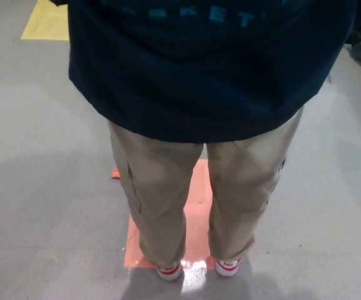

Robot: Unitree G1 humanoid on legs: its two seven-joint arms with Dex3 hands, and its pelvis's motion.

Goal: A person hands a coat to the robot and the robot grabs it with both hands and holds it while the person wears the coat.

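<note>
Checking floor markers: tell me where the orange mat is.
In the head view, the orange mat lies on the grey floor at lower centre, under the person's shoes, showing between the trouser legs.

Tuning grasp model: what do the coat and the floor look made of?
Coat: dark navy, matte, soft-looking cloth, maybe fleece; no sheen, pale printed lettering near the top. Floor: smooth grey hard surface, likely coated concrete; faint glare beside the shoes.

1 coat (205, 75), 2 legs (158, 200), 2 shoes (169, 270), 1 orange mat (199, 194).
</note>
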